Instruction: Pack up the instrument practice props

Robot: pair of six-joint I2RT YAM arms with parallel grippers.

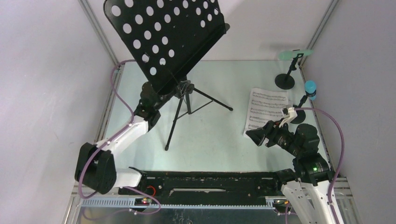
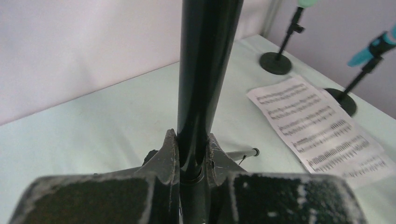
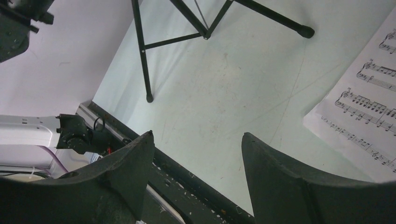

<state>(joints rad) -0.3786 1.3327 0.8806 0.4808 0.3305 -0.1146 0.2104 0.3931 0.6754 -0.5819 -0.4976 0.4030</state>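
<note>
The black tripod music rack (image 1: 163, 37) with its perforated desk stands at the table's back left. My left gripper (image 1: 154, 93) is shut on its black pole (image 2: 205, 70) just under the desk, fingers (image 2: 169, 156) pressed against both sides. A white sheet-music page (image 1: 266, 109) lies flat at the right; it also shows in the left wrist view (image 2: 322, 126) and the right wrist view (image 3: 364, 107). The mint-green microphone (image 1: 295, 54) and blue microphone (image 1: 310, 88) sit in two black round-based holders (image 1: 285, 81) at the back right. My right gripper (image 1: 252, 136) is open and empty beside the page's near left corner.
The tripod's legs (image 1: 175, 123) spread over the table's middle; they also show in the right wrist view (image 3: 142, 60). White walls with metal frame posts close in the left, back and right. A black rail (image 1: 210, 179) runs along the near edge between the arm bases.
</note>
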